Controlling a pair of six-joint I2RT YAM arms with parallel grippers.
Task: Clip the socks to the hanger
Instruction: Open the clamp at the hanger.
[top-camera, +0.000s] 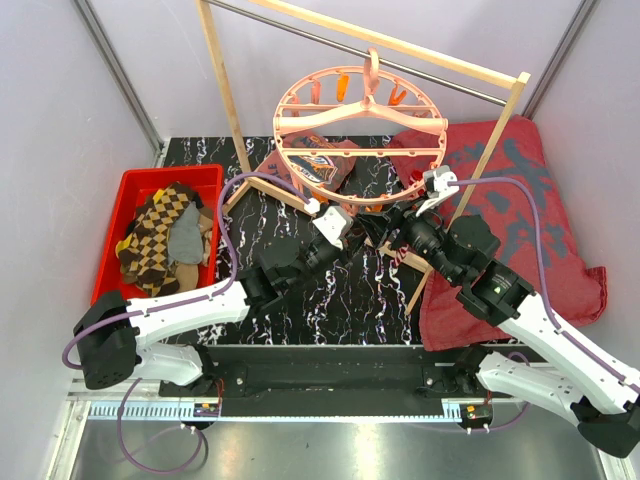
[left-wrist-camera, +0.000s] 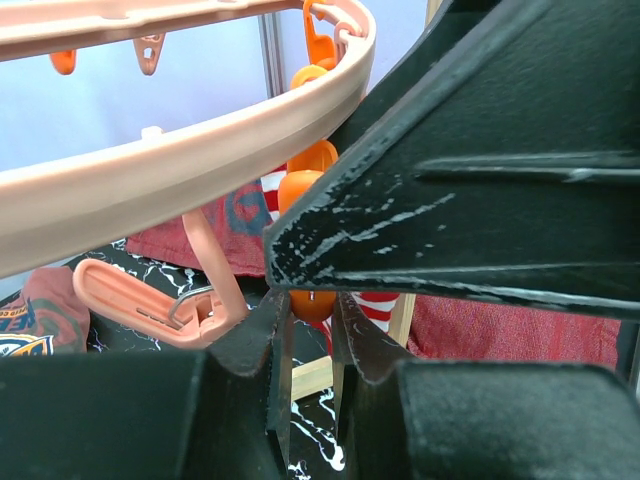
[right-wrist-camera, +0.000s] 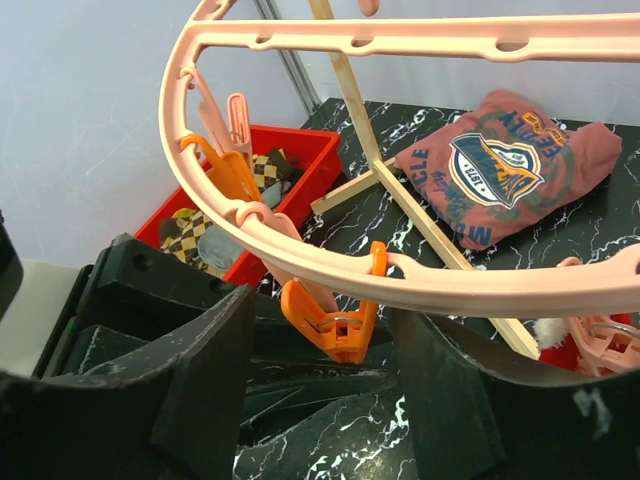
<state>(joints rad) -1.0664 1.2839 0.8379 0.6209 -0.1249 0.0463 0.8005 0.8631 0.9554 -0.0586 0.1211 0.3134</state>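
The pink ring hanger (top-camera: 285, 110) hangs from the wooden rack, and its rim crosses the left wrist view (left-wrist-camera: 200, 160) and the right wrist view (right-wrist-camera: 300, 255). An orange clip (right-wrist-camera: 335, 320) hangs from the near rim. My left gripper (top-camera: 335, 222) comes from below, its jaws nearly closed on the clip's lower end (left-wrist-camera: 312, 300). My right gripper (top-camera: 400, 215) is wide open, one finger on each side of that clip (right-wrist-camera: 325, 340). A red-white striped sock (left-wrist-camera: 385, 300) hangs just behind the clip. Argyle and grey socks (top-camera: 160, 235) lie in the red bin.
The red bin (top-camera: 135, 180) stands at the left. The wooden rack's posts (top-camera: 225, 90) and base bars frame the hanger. A large dark-red cloth (top-camera: 520, 200) lies at the right. A red printed shirt (right-wrist-camera: 500, 165) lies under the hanger.
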